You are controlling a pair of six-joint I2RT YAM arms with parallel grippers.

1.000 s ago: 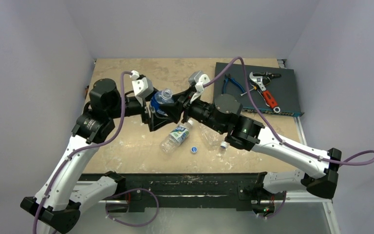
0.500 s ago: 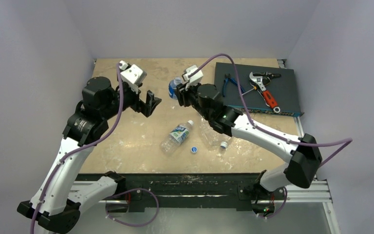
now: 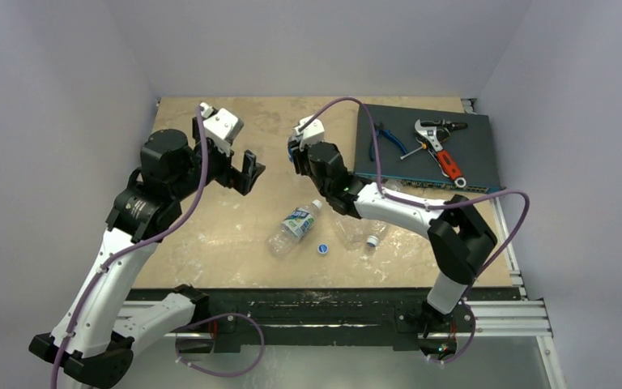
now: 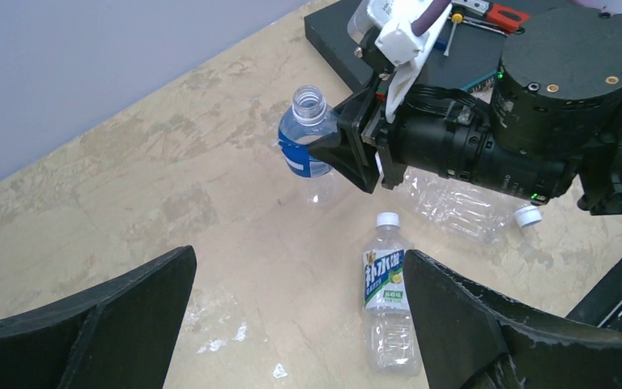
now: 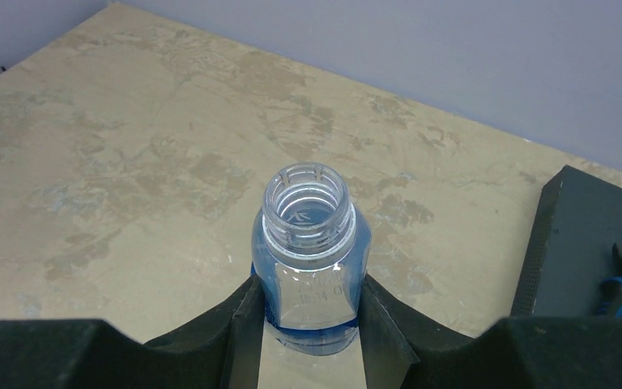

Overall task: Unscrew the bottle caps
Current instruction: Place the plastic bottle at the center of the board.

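Capped labelled bottle (image 3: pixel 294 224) lies flat, near-right of your spread, empty left gripper (image 3: pixel 249 172), cap end pointing far-right; right gripper (image 5: pixel 309 293) pinches the uncapped bottle (image 5: pixel 308 212) upright.

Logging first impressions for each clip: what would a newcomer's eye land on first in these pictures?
The uncapped bottle, held upright over the far middle of the table in the closed right end effector. The left end effector hangs wide open to its left, holding nothing. Nearer, a labelled bottle with its white cap on lies flat, a loose blue cap beside it.
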